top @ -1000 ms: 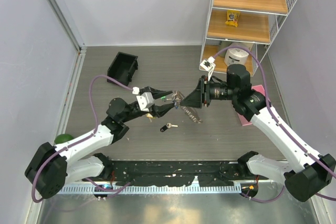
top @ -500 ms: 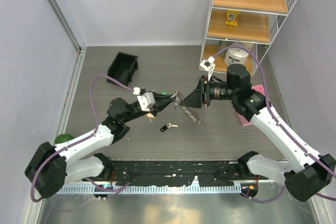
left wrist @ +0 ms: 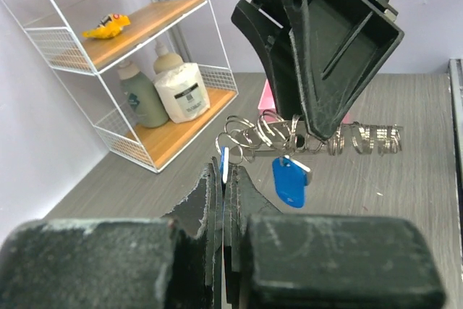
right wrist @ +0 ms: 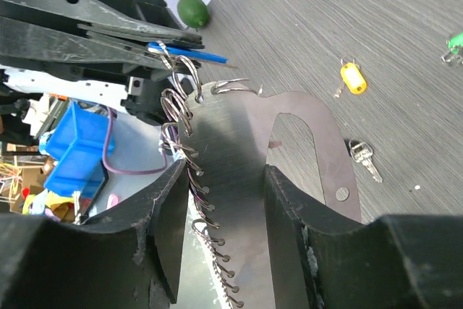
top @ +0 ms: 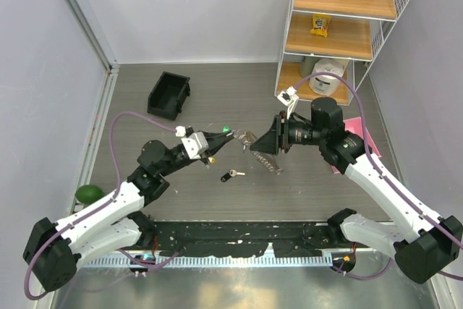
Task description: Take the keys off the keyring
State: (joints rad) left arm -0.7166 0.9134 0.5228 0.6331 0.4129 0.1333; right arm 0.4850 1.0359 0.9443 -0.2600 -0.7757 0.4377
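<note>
The keyring (right wrist: 239, 171), a silvery metal strip edged with a row of wire rings, is held above the table with my right gripper (right wrist: 226, 197) shut across it. In the top view that gripper (top: 266, 142) faces left toward my left gripper (top: 230, 135). The left gripper (left wrist: 226, 173) is shut on a thin blue-headed key (left wrist: 225, 163) that still hangs from an end ring (right wrist: 189, 70). A second blue key (left wrist: 289, 182) dangles from the rings (left wrist: 278, 132). Loose keys lie on the table: a dark one (top: 231, 174), a yellow one (right wrist: 352, 77) and a green one (right wrist: 454, 41).
A black bin (top: 169, 94) sits at the back left. A wire shelf unit (top: 340, 27) with bottles stands at the back right. A pink tray (top: 357, 124) lies under the right arm. A green fruit (top: 90, 193) rests by the left wall.
The left gripper's jaws have closed onto the blue key at the ring end. The left arm has drawn back a little leftward, and the right gripper has shifted slightly lower.
</note>
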